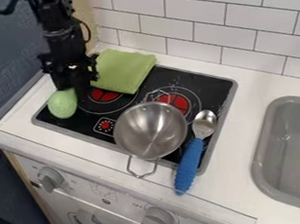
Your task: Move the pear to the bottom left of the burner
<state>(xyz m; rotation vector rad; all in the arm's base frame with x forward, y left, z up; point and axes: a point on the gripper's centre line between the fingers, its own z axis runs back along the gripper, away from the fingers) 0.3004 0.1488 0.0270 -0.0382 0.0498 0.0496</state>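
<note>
Pear (pixel 62 104) looks smooth and rounded beneath the hand (pixel 72 85).

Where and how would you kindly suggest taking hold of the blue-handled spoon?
I'd grip the blue handle of the spoon from above, closing across its width: it looks long and narrow, and its lower end lies clear of the pot.

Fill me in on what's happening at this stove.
A black robot arm is dealing with a green pear, which is right by its lower end, at the left end of the black stovetop. I can't tell whether it has hold of the pear. A metal pot, a folded green cloth and a blue-handled spoon are there too.
</note>
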